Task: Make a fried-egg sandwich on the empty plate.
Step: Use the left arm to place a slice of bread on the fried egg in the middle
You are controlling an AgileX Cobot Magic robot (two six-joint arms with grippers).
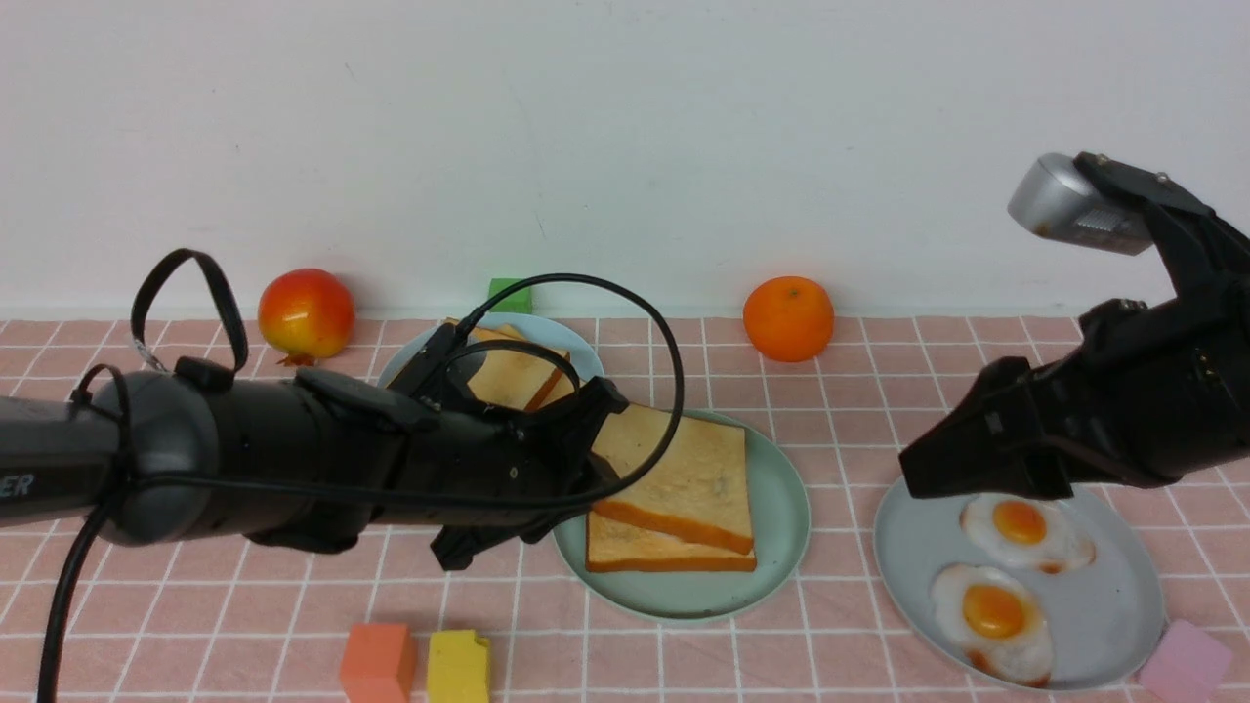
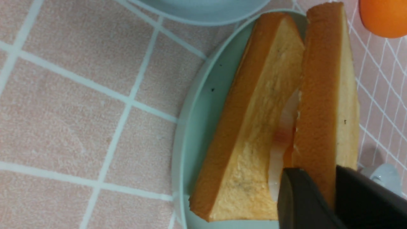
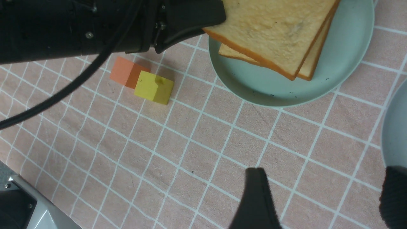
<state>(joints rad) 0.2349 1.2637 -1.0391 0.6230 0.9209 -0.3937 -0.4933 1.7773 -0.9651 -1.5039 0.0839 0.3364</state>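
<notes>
Sandwich (image 1: 684, 478) sat on the mint plate (image 1: 786, 508), egg (image 2: 286, 127) peeking between slices; my left gripper (image 2: 316, 170) pinched the top slice (image 2: 318, 79) by its edge, my right gripper (image 3: 324, 171) hung wide open near the grey plate (image 1: 1113, 605).

My left arm (image 1: 244, 459) stretches toward 3 o'clock | left gripper (image 1: 601, 449) pinches edge of top toast slice (image 1: 684, 469) | my right gripper (image 1: 977, 469) points 8 o'clock, jaws wide, holding nothing
</notes>
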